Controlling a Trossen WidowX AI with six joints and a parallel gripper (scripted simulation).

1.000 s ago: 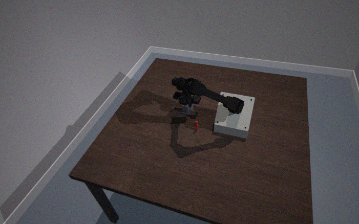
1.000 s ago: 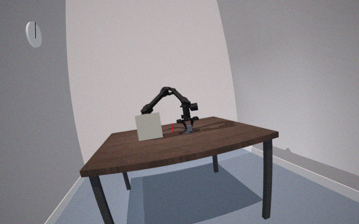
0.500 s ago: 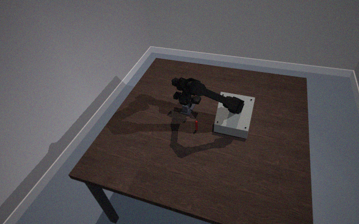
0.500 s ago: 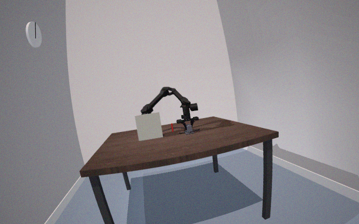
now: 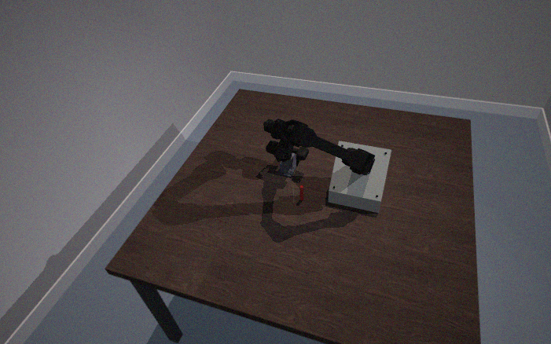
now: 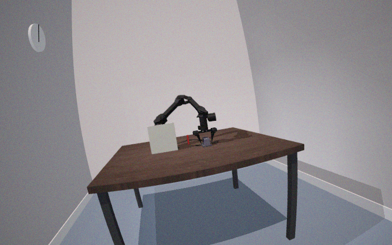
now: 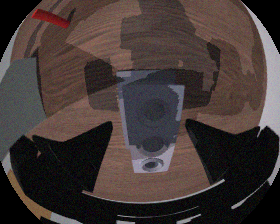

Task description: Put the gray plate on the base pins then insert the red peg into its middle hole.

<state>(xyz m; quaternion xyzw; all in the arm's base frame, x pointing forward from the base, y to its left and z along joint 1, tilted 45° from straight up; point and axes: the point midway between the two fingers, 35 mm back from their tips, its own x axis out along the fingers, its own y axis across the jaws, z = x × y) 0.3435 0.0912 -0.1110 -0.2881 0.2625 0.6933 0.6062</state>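
The gray plate (image 5: 288, 164) (image 6: 206, 140) (image 7: 141, 127) is at the base (image 6: 206, 145) (image 7: 122, 78), with round holes in a row showing in the wrist view. Plate and base look nearly the same colour and overlap, and shadow covers part of them, so I cannot tell whether the plate lies fully flat or where the pins are. My gripper (image 6: 206, 142) (image 7: 149, 123) is open, its fingers low on either side of the plate with gaps beside it. The red peg (image 5: 302, 193) (image 6: 188, 139) (image 7: 51, 18) stands upright on the table, between the base and the white box.
The large white box (image 5: 361, 188) (image 6: 163, 138) (image 7: 18, 100) stands on the wooden table (image 5: 294, 260) (image 6: 197, 164) beside the peg. The arm rises from the box area and arches over to the base. Arm shadows fall across the table.
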